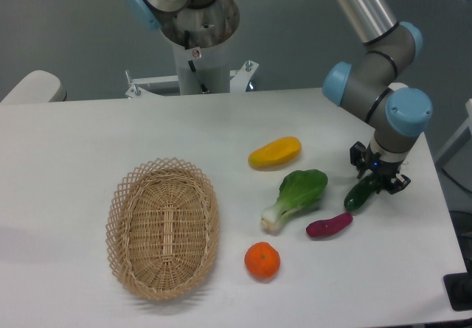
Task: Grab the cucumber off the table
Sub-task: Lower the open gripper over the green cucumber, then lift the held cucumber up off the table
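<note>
Near the right edge of the white surface, the claw sits low over the upper end of the cucumber, its fingers closed in on either side of that end (whether they actually press the skin cannot be told from here). The cucumber lies tilted, its lower end just above the purple vegetable. Left of it are the bok choy, the yellow vegetable and the orange; the wicker basket sits toward the left.
</note>
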Action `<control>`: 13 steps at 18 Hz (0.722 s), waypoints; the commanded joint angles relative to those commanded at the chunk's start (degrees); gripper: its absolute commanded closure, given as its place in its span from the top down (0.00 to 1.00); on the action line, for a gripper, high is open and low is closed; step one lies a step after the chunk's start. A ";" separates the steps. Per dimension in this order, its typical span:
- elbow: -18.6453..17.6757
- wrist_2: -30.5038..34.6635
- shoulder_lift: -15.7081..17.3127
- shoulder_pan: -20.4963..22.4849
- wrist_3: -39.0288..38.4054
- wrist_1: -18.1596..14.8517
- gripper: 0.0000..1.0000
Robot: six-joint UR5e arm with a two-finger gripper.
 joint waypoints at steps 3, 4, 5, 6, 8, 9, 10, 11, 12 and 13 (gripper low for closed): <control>1.75 0.00 0.44 0.00 0.09 -0.70 0.25; 2.46 0.00 0.88 0.00 0.09 -0.96 0.25; 2.81 0.09 1.49 0.00 0.17 -1.49 0.25; 3.60 0.00 2.02 -0.09 0.87 -2.37 0.25; 6.75 0.00 2.90 -0.18 2.54 -7.26 0.25; 9.03 0.00 3.16 -0.18 2.98 -10.60 0.25; 11.32 0.00 3.34 -0.26 2.99 -13.68 0.25; 13.60 0.00 3.43 -0.87 3.08 -16.32 0.25; 15.45 0.00 3.52 -1.14 3.34 -18.44 0.25; 17.21 0.00 3.52 -1.06 4.21 -20.20 0.25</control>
